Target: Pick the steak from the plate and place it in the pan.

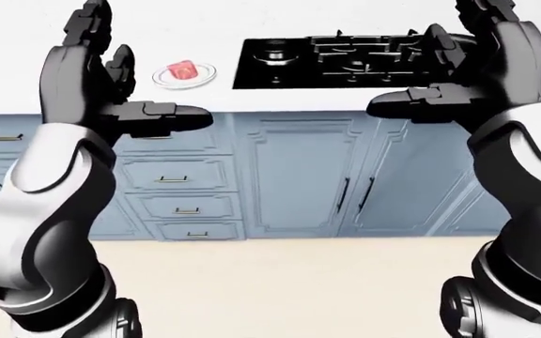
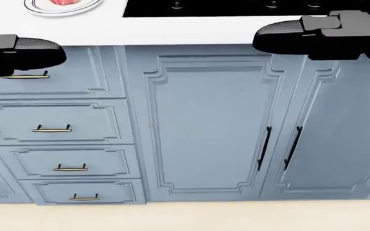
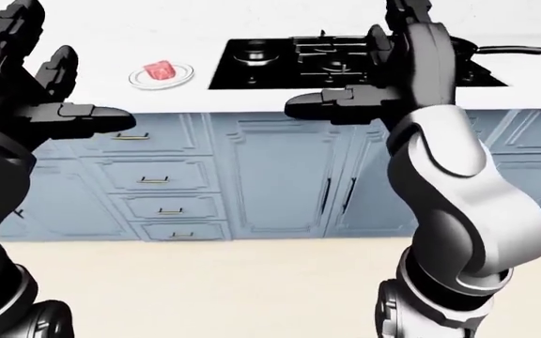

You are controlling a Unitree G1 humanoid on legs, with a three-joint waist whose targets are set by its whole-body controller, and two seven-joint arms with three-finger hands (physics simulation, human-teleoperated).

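The steak (image 1: 182,70) lies on its plate (image 1: 201,80) on the white countertop (image 1: 252,98), just left of the black cooktop (image 1: 280,70) in the left-eye view, and well beyond both hands, up and away toward the top of the view. The left hand (image 1: 111,84) is raised with its fingers spread and empty, and it is the nearer one: the plate sits just to its right. The right hand (image 1: 477,70), equally spread and empty, hangs before the cooktop's right side, where a pan handle (image 3: 515,50) juts out in the right-eye view; the pan itself is mostly hidden behind that hand. The steak is too small to tell its long axis. The counter edge and blue cabinet doors (image 2: 211,125) stand between robot and plate, so a closer approach looks needed before reaching.
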